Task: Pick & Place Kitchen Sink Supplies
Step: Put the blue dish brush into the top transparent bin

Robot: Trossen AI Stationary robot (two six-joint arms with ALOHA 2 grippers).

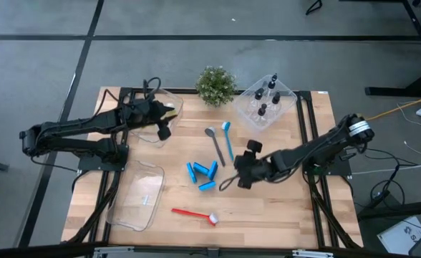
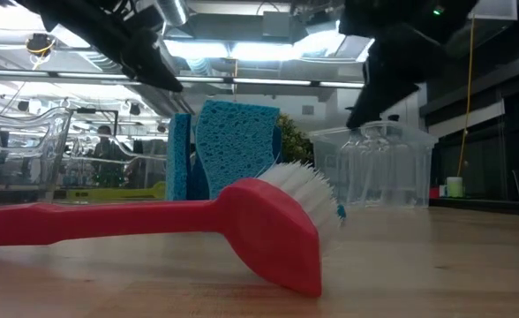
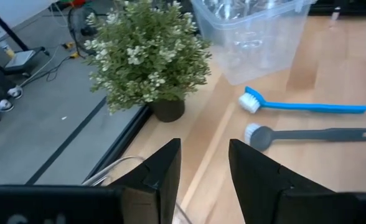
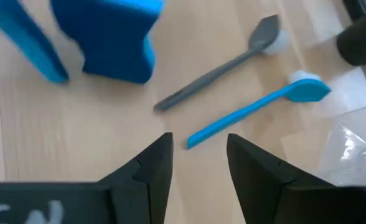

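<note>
Right end effector (image 1: 240, 174), fingers apart and empty, near blue brush (image 1: 228, 137) at eleven o'clock: best centred over the handle, then lowered squarely.

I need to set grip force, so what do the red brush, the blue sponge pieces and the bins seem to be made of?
Red brush: smooth, slightly glossy moulded plastic, with white bristles that look synthetic. Blue sponge pieces: porous foam with a pitted matte surface, likely soft. Bin holding the bottles: thin clear hard plastic, see-through with glints on its edges.
</note>
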